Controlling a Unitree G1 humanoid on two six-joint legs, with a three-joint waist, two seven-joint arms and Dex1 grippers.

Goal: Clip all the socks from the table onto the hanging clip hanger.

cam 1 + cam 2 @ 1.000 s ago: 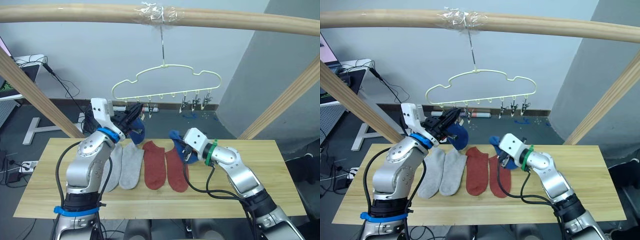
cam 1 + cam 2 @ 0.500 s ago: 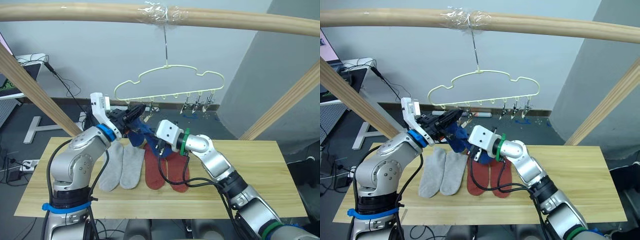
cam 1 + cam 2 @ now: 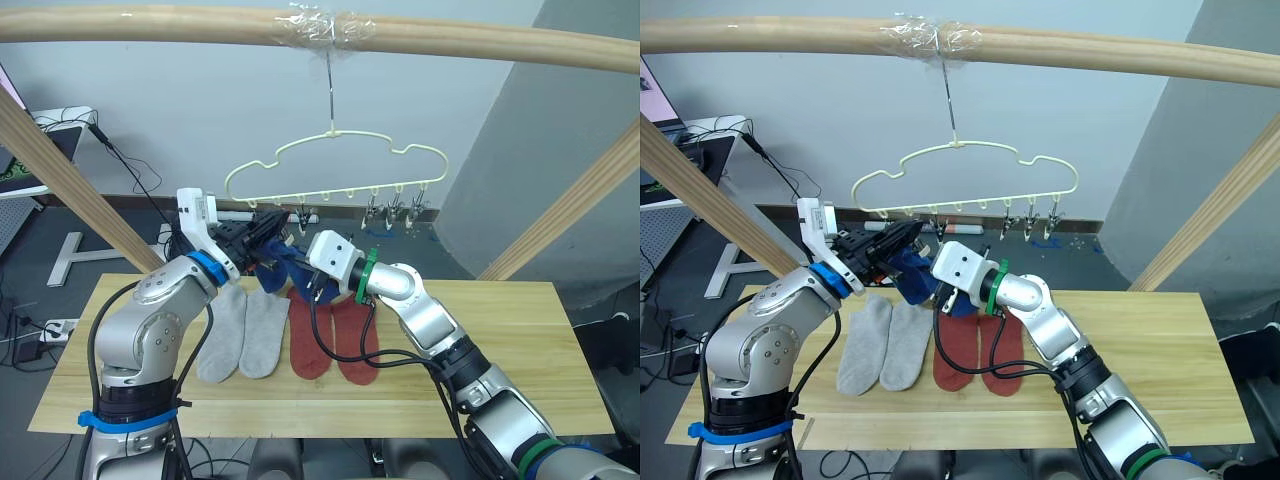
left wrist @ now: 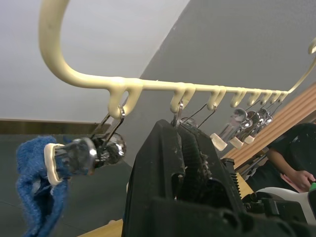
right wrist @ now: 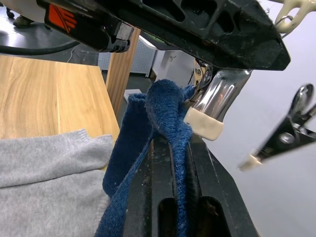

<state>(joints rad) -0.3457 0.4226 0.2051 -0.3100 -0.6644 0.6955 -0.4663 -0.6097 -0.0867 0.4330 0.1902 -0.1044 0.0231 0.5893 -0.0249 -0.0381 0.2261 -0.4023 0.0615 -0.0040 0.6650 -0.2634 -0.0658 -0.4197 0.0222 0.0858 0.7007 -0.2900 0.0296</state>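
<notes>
The pale yellow clip hanger (image 4: 148, 83) hangs from a wooden bar by its hook. My left gripper (image 3: 272, 225) is raised to the hanger's left end, shut on one of the silver clips (image 4: 94, 150). My right gripper (image 5: 170, 140) sits just below it, shut on a blue sock (image 5: 168, 111). The sock's top edge touches the clip's cream pad (image 5: 203, 123). More blue fabric (image 3: 268, 272) hangs beside it under the left fingers. Two light grey socks (image 3: 245, 325) and two rust red socks (image 3: 312, 335) lie side by side on the table (image 3: 520, 340).
The thick wooden bar (image 3: 150, 22) crosses overhead, and slanted wooden posts (image 3: 70, 180) stand on both sides. Several free clips (image 3: 395, 210) dangle at the hanger's right end. Cables run along both arms. The right half of the tabletop is bare wood.
My right gripper lifted the blue sock off the table and carried it up and left to the clip at my left gripper. My left gripper stayed at the hanger's left clips.
</notes>
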